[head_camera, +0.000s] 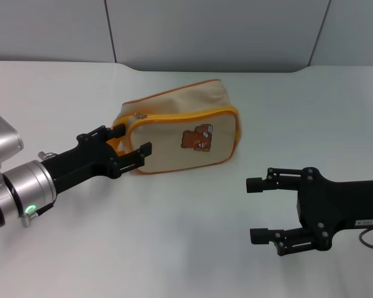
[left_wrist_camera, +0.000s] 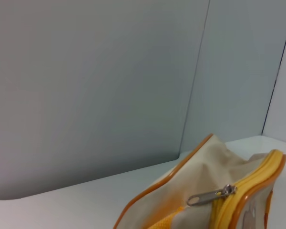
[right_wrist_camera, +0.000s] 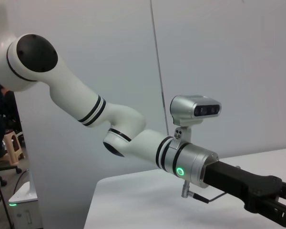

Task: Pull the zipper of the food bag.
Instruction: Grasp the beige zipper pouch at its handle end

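The cream food bag (head_camera: 186,133) with orange piping and a brown bear print lies on the white table. Its orange zipper (head_camera: 180,115) runs along the top edge, and the silver pull tab (head_camera: 138,116) is at the bag's left end. My left gripper (head_camera: 129,141) is open at that end, its fingers on either side of the orange loop handle (head_camera: 116,143), below the tab. The left wrist view shows the bag (left_wrist_camera: 195,167), zipper (left_wrist_camera: 250,183) and tab (left_wrist_camera: 209,195) close up. My right gripper (head_camera: 257,210) is open and empty, to the front right, apart from the bag.
The white table (head_camera: 174,248) stretches around the bag, with grey wall panels (head_camera: 217,31) behind it. The right wrist view shows my left arm (right_wrist_camera: 128,136) reaching over the table, with a stool (right_wrist_camera: 12,145) on the floor beyond the table's edge.
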{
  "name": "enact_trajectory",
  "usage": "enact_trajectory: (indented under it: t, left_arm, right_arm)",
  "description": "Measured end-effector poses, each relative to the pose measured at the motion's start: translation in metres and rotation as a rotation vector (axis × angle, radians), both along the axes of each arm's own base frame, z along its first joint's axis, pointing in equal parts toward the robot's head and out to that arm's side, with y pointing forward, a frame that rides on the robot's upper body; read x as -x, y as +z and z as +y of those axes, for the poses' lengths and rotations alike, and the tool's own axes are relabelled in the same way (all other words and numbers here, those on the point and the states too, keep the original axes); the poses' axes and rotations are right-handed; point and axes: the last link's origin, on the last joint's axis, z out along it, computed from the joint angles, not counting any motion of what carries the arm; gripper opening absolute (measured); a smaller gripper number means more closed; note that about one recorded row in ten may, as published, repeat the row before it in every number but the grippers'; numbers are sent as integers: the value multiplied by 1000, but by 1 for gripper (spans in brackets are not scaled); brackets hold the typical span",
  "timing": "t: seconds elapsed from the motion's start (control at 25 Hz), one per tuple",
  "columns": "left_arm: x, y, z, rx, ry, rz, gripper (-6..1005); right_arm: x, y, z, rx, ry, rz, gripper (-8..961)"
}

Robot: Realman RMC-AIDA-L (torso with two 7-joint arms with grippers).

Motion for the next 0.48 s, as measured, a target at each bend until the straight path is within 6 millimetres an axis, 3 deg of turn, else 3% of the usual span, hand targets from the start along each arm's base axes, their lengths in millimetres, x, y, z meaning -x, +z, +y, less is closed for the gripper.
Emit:
enact_trajectory:
  t: [0.48]
  left_arm:
    - [-6,-7,3,16,3,-7,720]
  right_arm:
    - [0,0,1,-6,2,4,814]
